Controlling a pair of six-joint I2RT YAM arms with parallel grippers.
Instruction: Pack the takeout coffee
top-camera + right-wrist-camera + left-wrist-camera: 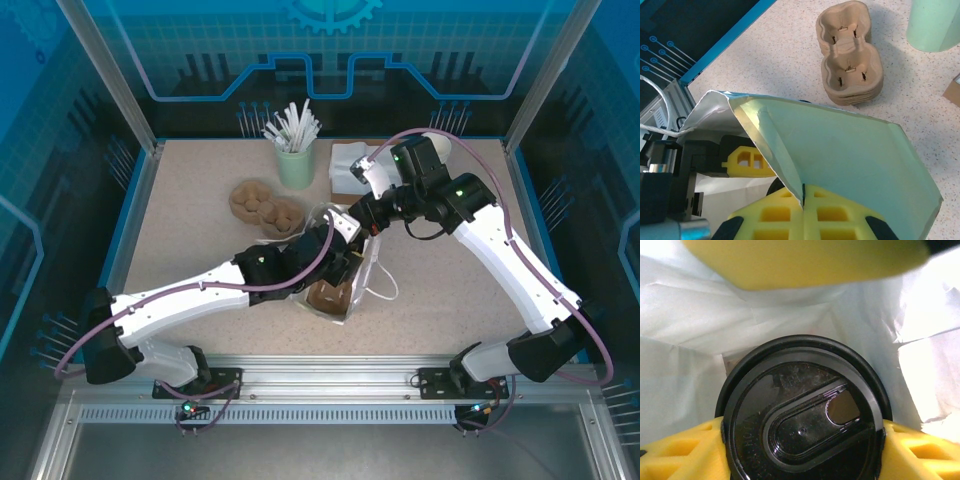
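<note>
Takeout coffee [802, 415] sits inside the white paper bag [685, 340] near the middle of the tabletop [200, 230]. The left hand [800, 452] grasps it from both sides just under its black lid. The right hand [803, 207] is clenched on the bag's rim, propping the mouth open. The lowering step looks to be in hand. The next move calls for setting the cup upright in the brown cup carrier inside the bag, then letting go and drawing out without snagging the paper. The lid hides the cup's side and base, so I cannot tell whether it rests on anything. The brown shape [330, 295] low in the bag is the cup carrier.
</note>
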